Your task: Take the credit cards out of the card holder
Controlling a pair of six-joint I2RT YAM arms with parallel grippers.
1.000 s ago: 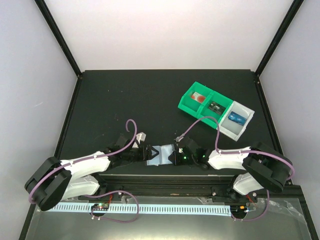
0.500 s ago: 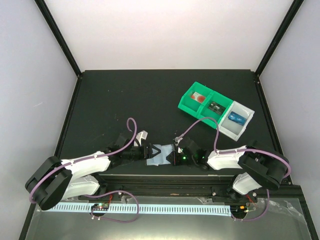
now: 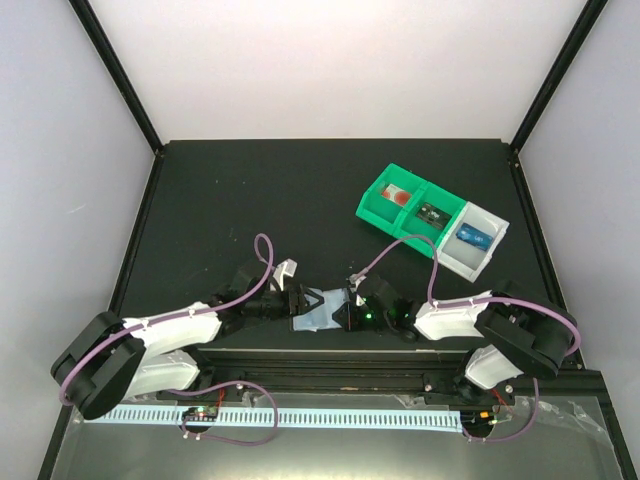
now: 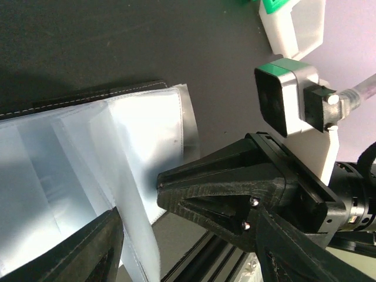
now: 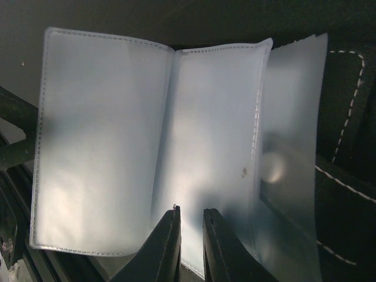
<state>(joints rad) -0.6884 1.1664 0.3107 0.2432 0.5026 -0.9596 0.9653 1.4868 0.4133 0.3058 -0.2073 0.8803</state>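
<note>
Movement overhead is slight: your right tool [image 3: 345, 312] has crept left toward the left tool [image 3: 290, 303] across the card holder [image 3: 318, 310] at the counter's [image 3: 250, 200] near edge; left wrist cannot tell you that tool's width; right wrist shows narrow jaws pinching a cardless page, so emptying looks nearly done.

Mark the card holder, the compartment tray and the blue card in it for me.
card holder [image 5: 106, 135]: right wrist view, its left clear panel.
compartment tray [image 3: 382, 221]: top view, green near wall.
blue card [image 3: 472, 237]: top view, its middle.
</note>
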